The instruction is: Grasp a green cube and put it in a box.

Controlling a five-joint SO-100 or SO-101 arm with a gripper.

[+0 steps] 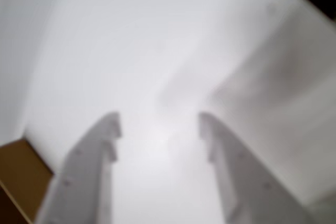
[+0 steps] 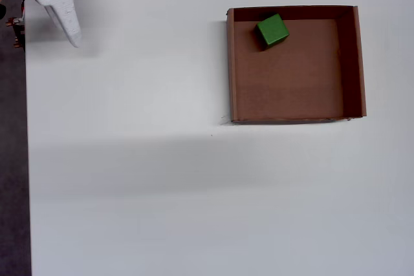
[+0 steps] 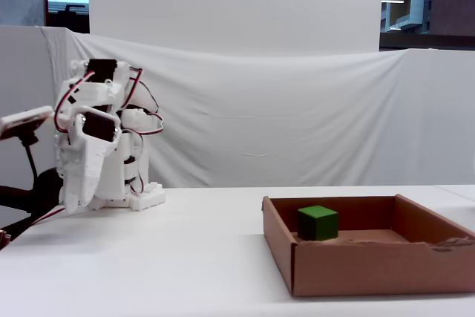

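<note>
The green cube (image 2: 272,30) lies inside the box (image 2: 230,69), in its upper left corner in the overhead view, close to the walls. In the fixed view the green cube (image 3: 318,223) rests on the floor of the box (image 3: 378,265) near its left wall. My gripper (image 2: 72,37) is at the table's far top-left corner in the overhead view, well away from the box. In the blurred wrist view the gripper (image 1: 159,125) is open, with only white table between its white fingers (image 1: 97,150).
The folded white arm (image 3: 96,161) stands at the left of the fixed view before a white cloth backdrop. The table's left edge (image 2: 27,159) borders dark floor. A brown surface (image 1: 16,174) shows at the wrist view's lower left corner.
</note>
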